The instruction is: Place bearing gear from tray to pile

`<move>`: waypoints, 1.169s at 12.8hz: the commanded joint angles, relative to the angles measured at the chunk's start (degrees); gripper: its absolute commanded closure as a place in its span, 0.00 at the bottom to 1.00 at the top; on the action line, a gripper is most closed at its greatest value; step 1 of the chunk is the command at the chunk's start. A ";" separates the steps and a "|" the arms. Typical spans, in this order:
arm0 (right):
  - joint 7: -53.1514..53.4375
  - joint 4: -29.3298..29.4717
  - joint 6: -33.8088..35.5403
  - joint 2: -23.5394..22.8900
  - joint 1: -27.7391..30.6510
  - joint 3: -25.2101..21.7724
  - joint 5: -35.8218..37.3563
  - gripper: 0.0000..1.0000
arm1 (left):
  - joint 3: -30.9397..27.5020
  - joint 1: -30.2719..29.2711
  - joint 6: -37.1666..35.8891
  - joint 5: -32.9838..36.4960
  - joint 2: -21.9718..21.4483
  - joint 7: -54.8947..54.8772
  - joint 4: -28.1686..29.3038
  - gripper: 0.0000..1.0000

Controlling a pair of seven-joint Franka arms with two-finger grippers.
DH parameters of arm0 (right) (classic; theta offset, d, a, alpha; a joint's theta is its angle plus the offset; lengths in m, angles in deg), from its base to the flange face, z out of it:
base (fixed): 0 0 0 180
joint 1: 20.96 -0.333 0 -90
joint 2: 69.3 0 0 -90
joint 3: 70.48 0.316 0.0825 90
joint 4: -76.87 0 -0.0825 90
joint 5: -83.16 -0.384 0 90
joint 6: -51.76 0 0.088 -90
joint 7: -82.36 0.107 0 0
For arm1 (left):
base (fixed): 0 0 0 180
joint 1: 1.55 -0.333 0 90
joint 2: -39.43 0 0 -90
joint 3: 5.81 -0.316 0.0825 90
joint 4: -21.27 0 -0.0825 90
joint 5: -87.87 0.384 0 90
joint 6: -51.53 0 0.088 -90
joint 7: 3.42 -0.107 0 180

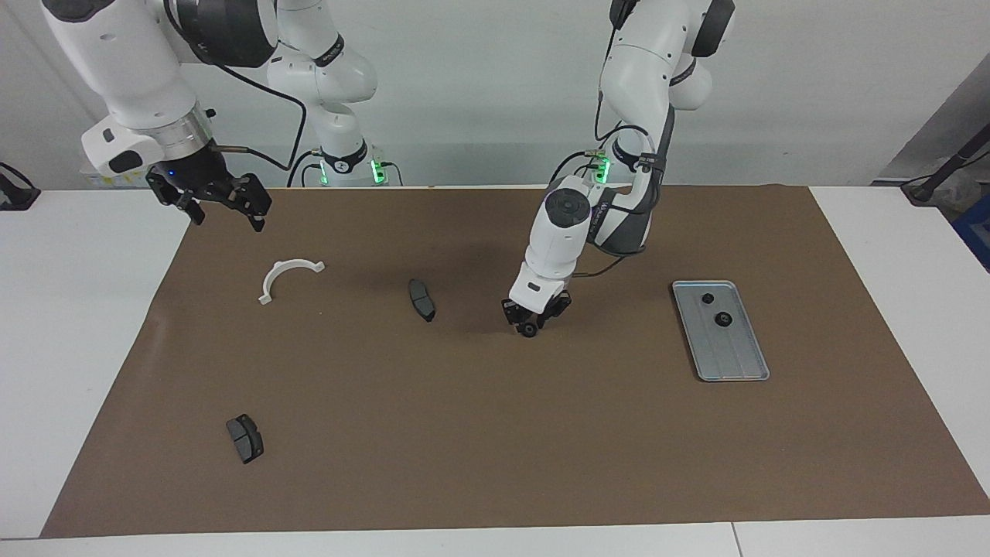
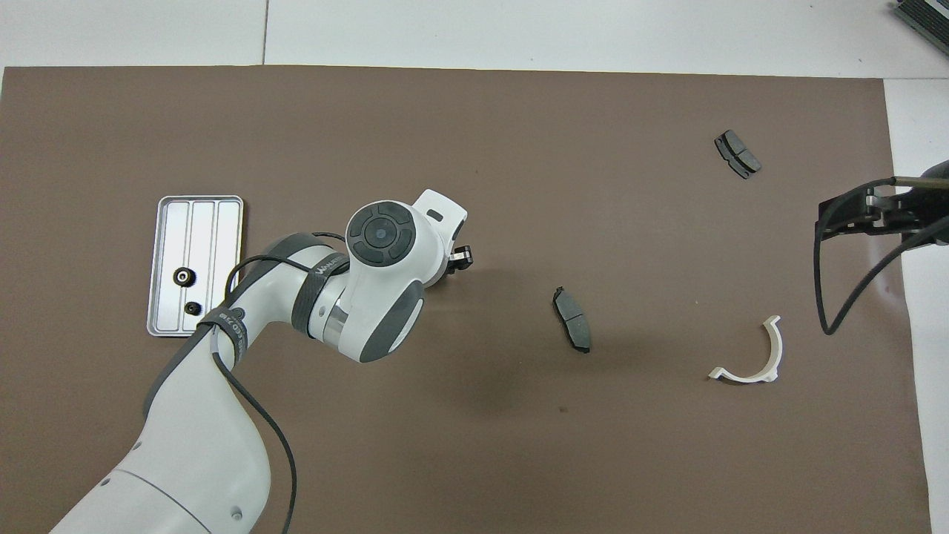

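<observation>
My left gripper (image 1: pixel 532 325) hangs low over the brown mat between the tray (image 1: pixel 731 356) and a dark brake pad (image 1: pixel 421 299), jaws parted. A small black bearing gear (image 1: pixel 528 331) sits at its fingertips; I cannot tell whether it rests on the mat. In the overhead view the left gripper (image 2: pixel 460 258) hides that gear. Two more gears (image 1: pixel 706 298) (image 1: pixel 723 318) lie in the silver tray (image 2: pixel 204 222). The pile is the brake pad (image 2: pixel 572 319), a white half-ring bracket (image 1: pixel 288 277) and a second brake pad (image 1: pixel 244 438). My right gripper (image 1: pixel 228 213) waits open above the mat's edge near the bracket.
The brown mat (image 1: pixel 495 433) covers most of the white table. The left arm's white forearm (image 2: pixel 371 289) stretches over the mat beside the tray. A black cable (image 2: pixel 845 297) hangs from the right gripper (image 2: pixel 818 219) near the bracket (image 2: pixel 756 360).
</observation>
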 commanded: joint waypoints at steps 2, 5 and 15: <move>-1.01 -6.62 -5.69 3.09 -0.14 0.68 -1.50 0.00 | -0.84 -2.72 -1.82 0.06 -1.30 -0.65 -1.73 0.00; -0.49 -8.47 -10.08 1.17 -3.91 0.69 -2.74 0.00 | -0.93 -8.16 -7.95 0.50 -1.82 -2.31 -3.49 0.00; 24.28 -6.20 -29.68 -14.82 -23.06 0.69 -2.65 0.00 | -1.10 -31.80 -17.82 0.59 -7.27 -46.85 1.77 0.05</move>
